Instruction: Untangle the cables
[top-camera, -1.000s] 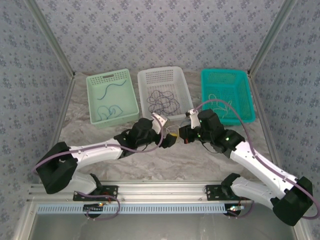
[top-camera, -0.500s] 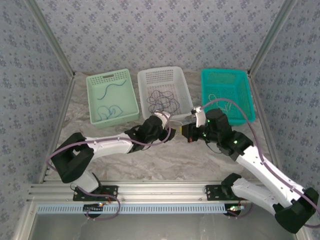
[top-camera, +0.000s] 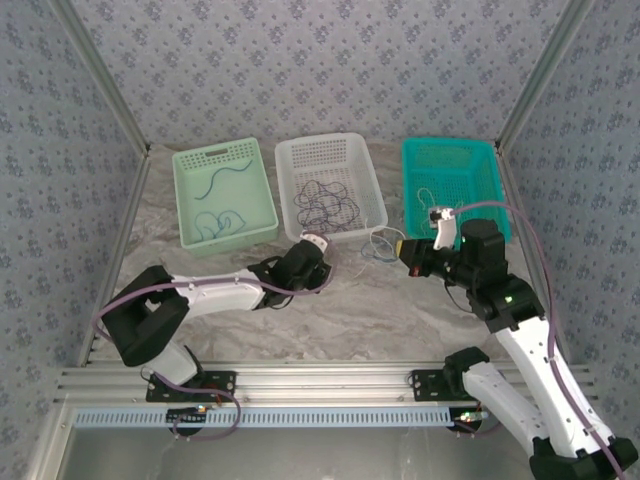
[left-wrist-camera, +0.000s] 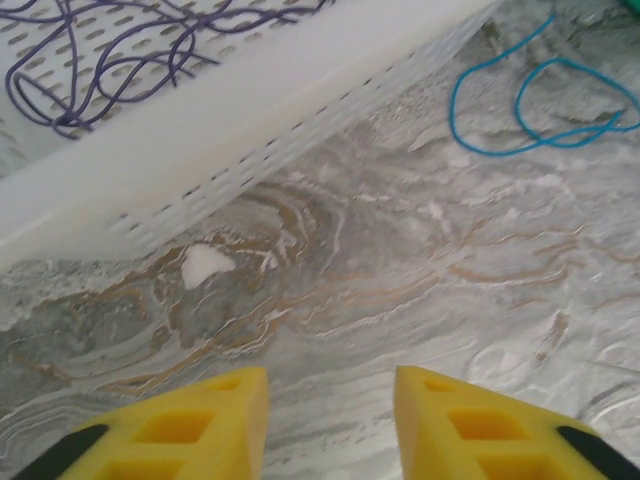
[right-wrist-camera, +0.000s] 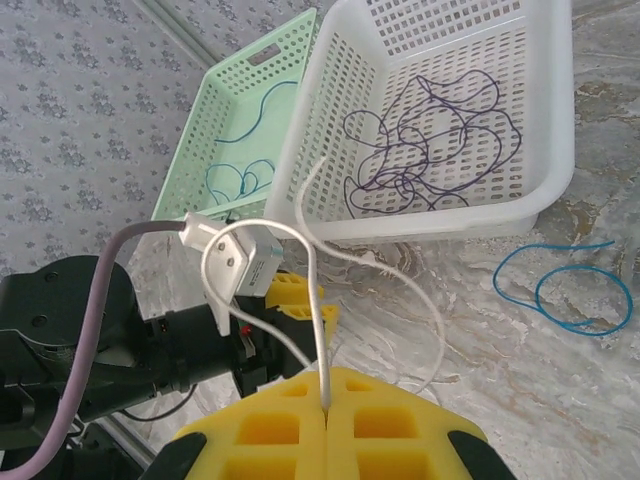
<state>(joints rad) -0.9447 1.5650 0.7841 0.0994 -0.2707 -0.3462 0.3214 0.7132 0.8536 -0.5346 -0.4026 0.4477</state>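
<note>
**Sorting stage, cable extraction.** Nearest the arms, in front of the white perforated plastic basket (right-wrist-camera: 450, 222), the right gripper (right-wrist-camera: 325, 395) has its yellow fingers pressed together on a pale white cable (right-wrist-camera: 318, 310). The cable rises from the seam between them and loops free above the table. To the left of this, just before the white basket's front wall, the left gripper (left-wrist-camera: 330, 400) hangs over bare marbled table with its jaws parted and nothing between them. A thin blue cable (left-wrist-camera: 452, 100) lies in loose loops on the table, just off the white basket's front right corner and apart from both grippers. Inside the white basket lies a dark purple tangle (top-camera: 325, 205). Left of it, a mint-green plastic basket (top-camera: 215, 152) holds separate blue strands (top-camera: 220, 220). Right of it, a teal plastic basket (top-camera: 450, 145) holds pale strands (top-camera: 445, 205). Judged from this, sorting is part done: the held cable, the loose blue one and the tangle are yet to be dealt with.
</note>
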